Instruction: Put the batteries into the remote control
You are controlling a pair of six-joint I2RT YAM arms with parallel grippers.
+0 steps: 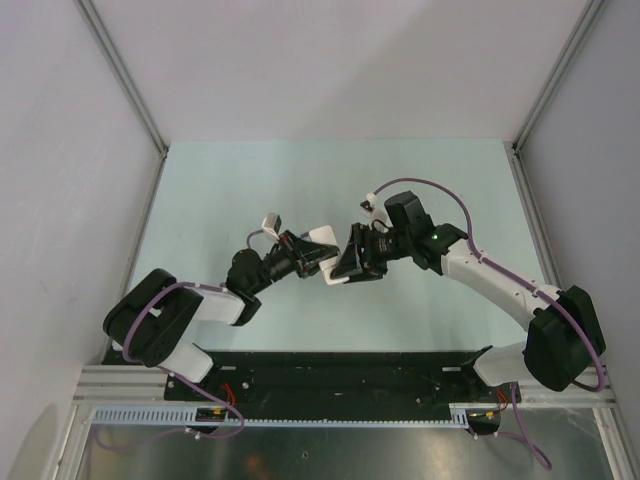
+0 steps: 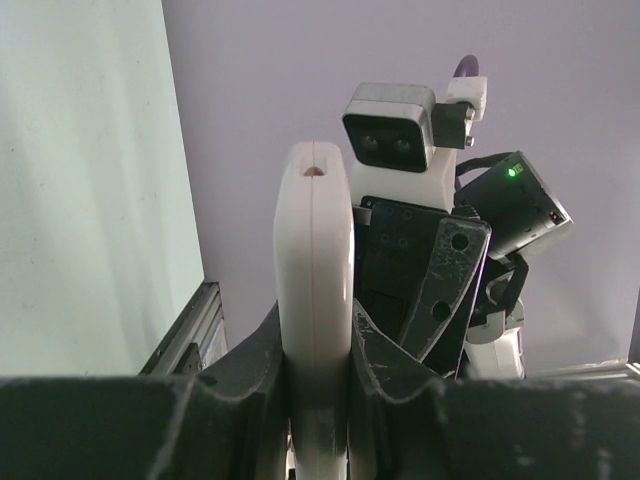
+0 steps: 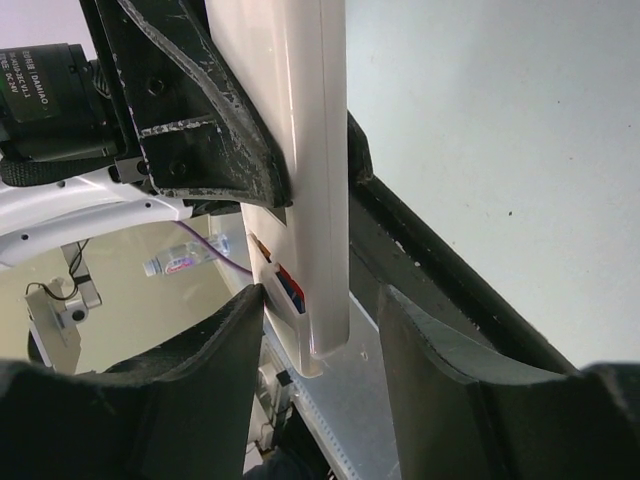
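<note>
My left gripper (image 2: 318, 370) is shut on the white remote control (image 2: 313, 260), holding it edge-on above the table. In the top view the remote control (image 1: 324, 238) sits between the left gripper (image 1: 312, 258) and the right gripper (image 1: 346, 262), which meet at mid-table. In the right wrist view the remote control (image 3: 300, 150) hangs between the jaws of my open right gripper (image 3: 322, 330). Its left finger is close to the remote and a gap shows on the right. Red and blue batteries (image 3: 290, 285) show as slivers in the remote's open compartment.
The pale green table (image 1: 250, 190) is bounded by grey walls and metal posts (image 1: 125, 75). A black and aluminium rail (image 1: 330, 380) runs along the near edge between the arm bases. The left gripper's dark finger (image 3: 200, 110) shows beside the remote.
</note>
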